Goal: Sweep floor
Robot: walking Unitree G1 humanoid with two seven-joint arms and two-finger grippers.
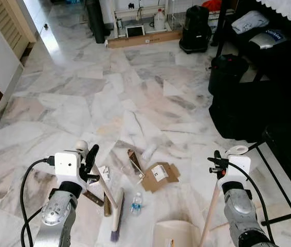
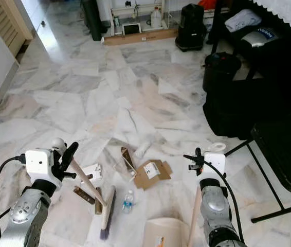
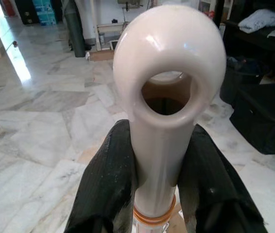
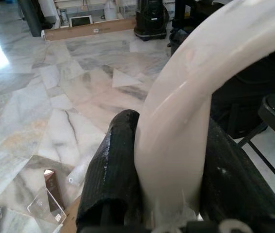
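From my left eye I looked down on a marble floor [image 1: 135,98] with litter strewn between my arms: a flattened cardboard box [image 1: 158,176], a small plastic bottle [image 1: 136,203], a pale tube [image 1: 149,152] and some brown scraps [image 1: 133,160]. My left gripper [image 1: 90,160] was clenched around the broom handle [image 1: 103,185], near its cream top end; the handle slanted down and away to the broom head [image 1: 116,216], whose bristles lay on the floor just beside the bottle. My right gripper [image 1: 218,163] gripped the top of the dustpan handle [image 1: 210,211], and the cream dustpan [image 1: 174,234] sat on the floor between my arms, near the bottom edge. Black bags [image 1: 248,108] and a black bin [image 1: 195,30] stood along my right side, and a long cardboard box [image 1: 144,38] lay against the far wall.

My right eye showed the same scene, with the broom head [image 2: 105,216] well short of the flattened box [image 2: 149,173].

At my left wrist, both black fingers [image 3: 106,184] pressed against the cream handle end [image 3: 169,73], which had a round hanging hole.

At my right wrist, my fingers [image 4: 111,170] squeezed the curved cream grip [image 4: 186,121] of the dustpan handle, with the marble floor beyond
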